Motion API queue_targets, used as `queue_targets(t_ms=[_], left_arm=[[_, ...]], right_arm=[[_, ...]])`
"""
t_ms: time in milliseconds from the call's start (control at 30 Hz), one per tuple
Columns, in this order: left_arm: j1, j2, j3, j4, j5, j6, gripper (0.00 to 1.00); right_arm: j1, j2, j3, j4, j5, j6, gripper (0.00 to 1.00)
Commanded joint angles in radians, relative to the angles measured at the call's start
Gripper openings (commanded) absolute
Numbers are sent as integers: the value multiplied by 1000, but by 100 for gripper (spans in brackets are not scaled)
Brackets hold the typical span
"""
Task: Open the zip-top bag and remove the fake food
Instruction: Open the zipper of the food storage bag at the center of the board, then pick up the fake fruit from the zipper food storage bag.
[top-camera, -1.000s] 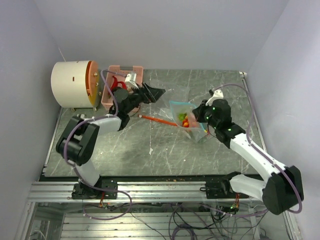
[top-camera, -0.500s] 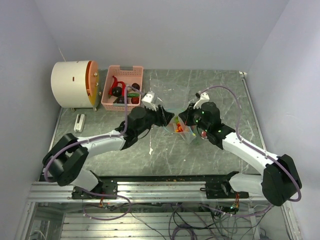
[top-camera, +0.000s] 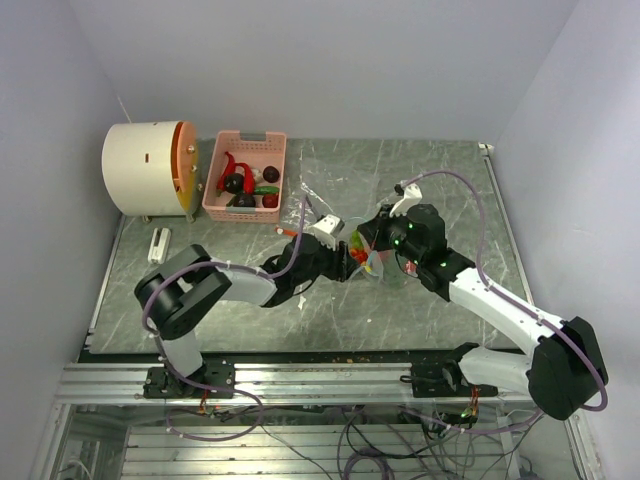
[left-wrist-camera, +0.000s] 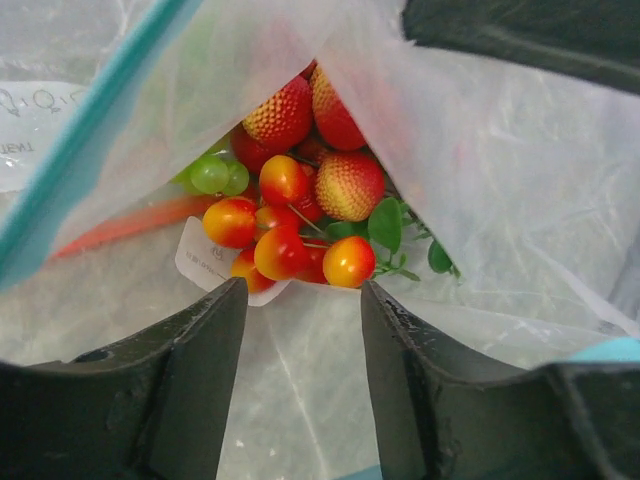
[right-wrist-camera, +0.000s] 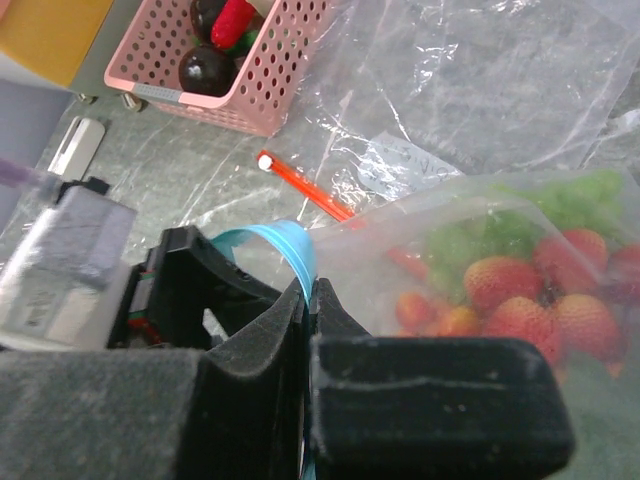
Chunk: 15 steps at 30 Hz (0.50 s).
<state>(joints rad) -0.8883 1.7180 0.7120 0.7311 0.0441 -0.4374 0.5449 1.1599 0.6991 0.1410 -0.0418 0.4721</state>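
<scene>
The zip-top bag (top-camera: 380, 264) is clear with a teal zip edge (right-wrist-camera: 290, 245) and lies mid-table. My right gripper (right-wrist-camera: 312, 292) is shut on that teal edge and holds the mouth up. My left gripper (left-wrist-camera: 303, 300) is open and reaches into the mouth, with only clear plastic between its fingers (left-wrist-camera: 190, 380). Just beyond its tips lies the fake food (left-wrist-camera: 300, 200): red strawberries, red-orange cherry tomatoes, green grapes and leaves, and a white tag. Through the bag's wall the fake food (right-wrist-camera: 520, 290) also shows in the right wrist view. From above, the two grippers (top-camera: 345, 250) (top-camera: 372, 240) meet at the bag.
A pink slotted basket (top-camera: 245, 172) with red and dark toy pieces stands at the back left beside a cream cylinder (top-camera: 148, 168). A small white object (top-camera: 158, 243) lies near the left edge. An empty clear bag (right-wrist-camera: 480, 90) and an orange-red stick (right-wrist-camera: 300, 190) lie behind the bag.
My left arm swung down to the bag and pushed its fingers into the mouth, narrowing them. My right gripper kept its hold on the zip edge and shifted slightly left.
</scene>
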Motion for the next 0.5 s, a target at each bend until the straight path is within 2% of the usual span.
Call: queue_targets(t_ms=[0,267,467], left_arm=[[-5,71,40,94,40,13,63],[-6,161,97,99,56,15,72],[-7,221,133,112,88,28,67]], right_arm=[[0,-20,-4,24,-22,-7,0],[1,-15,-19,34,-49,-3,0],[0,5,-21,48,-62,-1,0]])
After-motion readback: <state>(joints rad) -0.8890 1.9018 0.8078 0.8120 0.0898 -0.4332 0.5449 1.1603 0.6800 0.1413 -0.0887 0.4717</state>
